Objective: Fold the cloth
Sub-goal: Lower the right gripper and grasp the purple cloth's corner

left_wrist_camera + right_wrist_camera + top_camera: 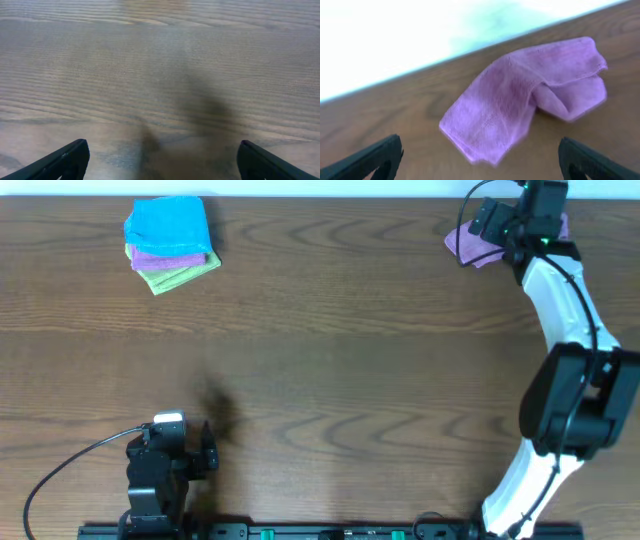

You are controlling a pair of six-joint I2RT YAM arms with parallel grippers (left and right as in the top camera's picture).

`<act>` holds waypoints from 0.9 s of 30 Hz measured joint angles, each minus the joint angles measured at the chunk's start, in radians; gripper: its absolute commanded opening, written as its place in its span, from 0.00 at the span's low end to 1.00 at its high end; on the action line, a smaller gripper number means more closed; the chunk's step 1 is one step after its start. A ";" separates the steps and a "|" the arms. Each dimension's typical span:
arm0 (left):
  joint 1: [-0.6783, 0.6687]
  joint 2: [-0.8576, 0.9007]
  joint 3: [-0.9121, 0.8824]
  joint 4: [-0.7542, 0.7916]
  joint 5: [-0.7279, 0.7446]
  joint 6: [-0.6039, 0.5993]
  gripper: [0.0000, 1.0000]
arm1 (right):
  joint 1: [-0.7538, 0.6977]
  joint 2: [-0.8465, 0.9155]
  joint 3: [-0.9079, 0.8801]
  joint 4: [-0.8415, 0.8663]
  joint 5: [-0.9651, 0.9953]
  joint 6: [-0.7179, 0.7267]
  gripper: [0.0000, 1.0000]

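Lilac cloth [525,95], ahead of right end effector [480,147]

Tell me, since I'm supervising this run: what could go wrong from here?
The cloth lies bunched, folded over itself, so the open right gripper may pinch several layers instead of one corner. It sits near the far edge of the table; a drag could push it off. The left gripper is parked far across, too distant to help flatten.

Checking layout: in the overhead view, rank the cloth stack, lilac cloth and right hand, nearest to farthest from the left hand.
1. cloth stack, far left.
2-3. lilac cloth and right hand, far right; hand over the cloth, too close to call.
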 measured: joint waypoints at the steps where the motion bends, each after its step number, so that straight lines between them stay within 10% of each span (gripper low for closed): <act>1: 0.000 0.000 0.000 0.000 0.000 0.000 0.95 | -0.007 0.016 0.000 0.027 -0.009 0.015 0.98; 27: 0.000 0.000 0.000 0.000 0.000 0.000 0.95 | -0.055 0.304 0.001 0.315 -0.063 0.154 0.91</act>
